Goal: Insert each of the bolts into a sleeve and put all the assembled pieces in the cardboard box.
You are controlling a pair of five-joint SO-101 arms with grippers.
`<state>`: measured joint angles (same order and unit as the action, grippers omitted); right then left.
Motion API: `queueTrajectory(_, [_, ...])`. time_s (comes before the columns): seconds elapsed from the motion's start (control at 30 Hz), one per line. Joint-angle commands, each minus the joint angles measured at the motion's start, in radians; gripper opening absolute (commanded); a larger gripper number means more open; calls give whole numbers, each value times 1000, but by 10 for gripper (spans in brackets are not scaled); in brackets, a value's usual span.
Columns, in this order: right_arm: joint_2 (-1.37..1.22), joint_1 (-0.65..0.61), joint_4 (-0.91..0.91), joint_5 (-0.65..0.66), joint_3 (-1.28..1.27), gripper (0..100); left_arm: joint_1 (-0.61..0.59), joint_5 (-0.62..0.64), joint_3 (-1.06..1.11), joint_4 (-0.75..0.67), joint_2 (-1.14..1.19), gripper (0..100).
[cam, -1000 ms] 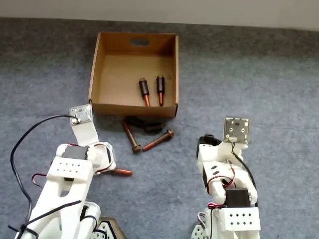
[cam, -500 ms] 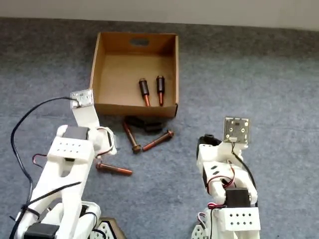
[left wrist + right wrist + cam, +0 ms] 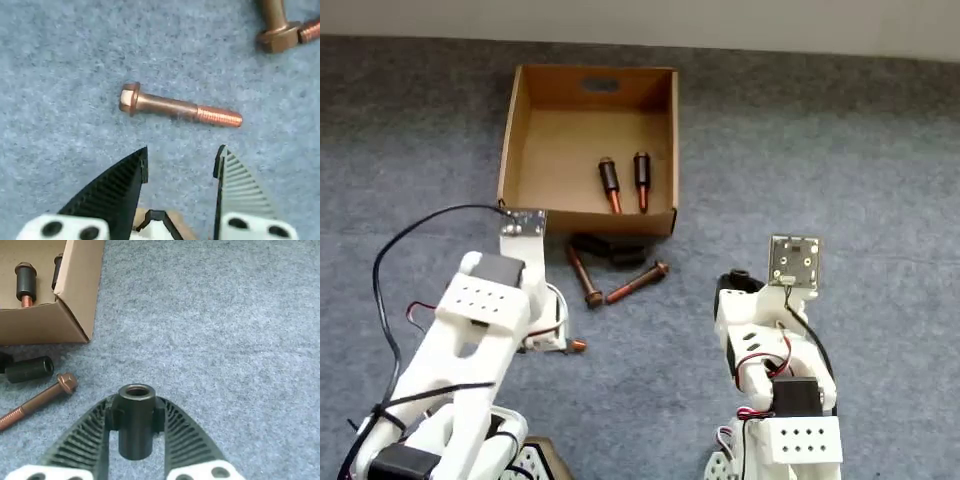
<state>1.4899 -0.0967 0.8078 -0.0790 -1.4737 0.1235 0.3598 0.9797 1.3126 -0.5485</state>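
Note:
A copper bolt (image 3: 180, 107) lies flat on the grey carpet just ahead of my open left gripper (image 3: 182, 152), which has nothing between its fingers. From above, only that bolt's tip (image 3: 576, 346) shows beside the left arm. My right gripper (image 3: 134, 405) is shut on a black sleeve (image 3: 134, 432) held upright, at the front right (image 3: 738, 283). Two more bolts (image 3: 582, 275) (image 3: 637, 282) and two black sleeves (image 3: 590, 243) (image 3: 626, 257) lie in front of the cardboard box (image 3: 520, 140). Two assembled pieces (image 3: 610, 183) (image 3: 642, 180) rest inside it.
Grey carpet covers the whole work area, with open floor to the right of the box and around the right arm. A black cable (image 3: 390, 260) loops off the left arm. The box's near corner (image 3: 65, 295) stands close to the loose sleeve (image 3: 30, 369) and bolt (image 3: 40, 400).
The left arm has swung right and forward over the loose bolt, which is now mostly hidden beneath it in the high view. The right arm has stayed still with its sleeve.

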Motion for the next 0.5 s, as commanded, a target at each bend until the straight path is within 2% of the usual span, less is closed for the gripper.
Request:
queueTrajectory(0.0, [12,7,-1,-9,4,6,13,109,58,-147,2,261])
queueTrajectory(0.17, [12,7,-1,-9,4,6,13,192,74,-193,4,312])
queueTrajectory(0.47, [12,7,1,-9,4,6,-50,187,76,-199,27,312])
